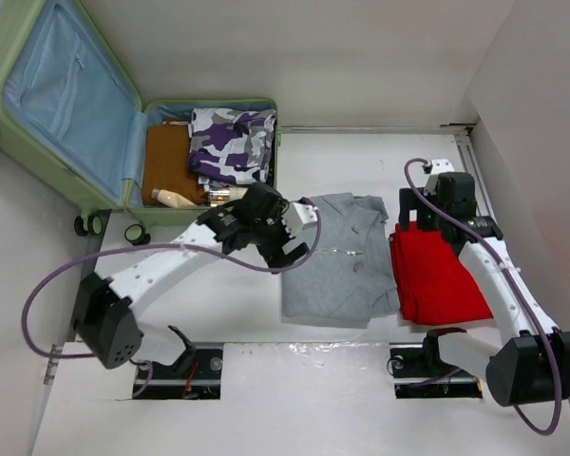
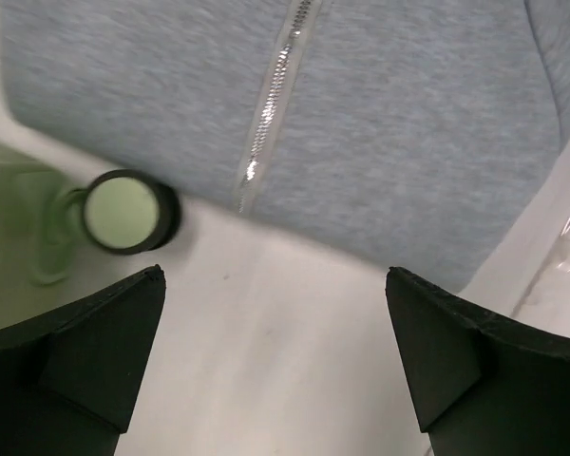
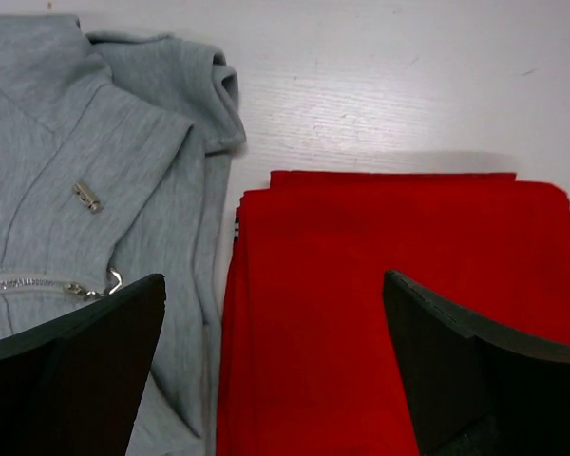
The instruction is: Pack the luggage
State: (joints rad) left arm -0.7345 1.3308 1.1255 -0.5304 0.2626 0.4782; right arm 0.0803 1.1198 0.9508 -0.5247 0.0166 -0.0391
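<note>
— White table [image 1: 361, 171], pale walls around it. Where's the case?
— Far left corner: large pale green hard-shell luggage [image 1: 57, 90], open, its blue-lined lid leaning back and cut off by the frame.
— Inside?
— Purple-and-white camouflage garment [image 1: 230, 142], folded brown cloth [image 1: 166, 161], beige bottle [image 1: 176, 198]. Something small beside the bottle, half hidden by the left arm [image 1: 161, 266], I can't identify.
— Fingers?
— Left gripper [image 2: 275, 351] is spread wide and empty over bare table, between a black-and-green wheel [image 2: 122, 211] and a grey zip-up sweater [image 1: 337, 261]. Right gripper [image 3: 275, 361] is equally wide above folded red cloth [image 1: 437, 275].
</note>
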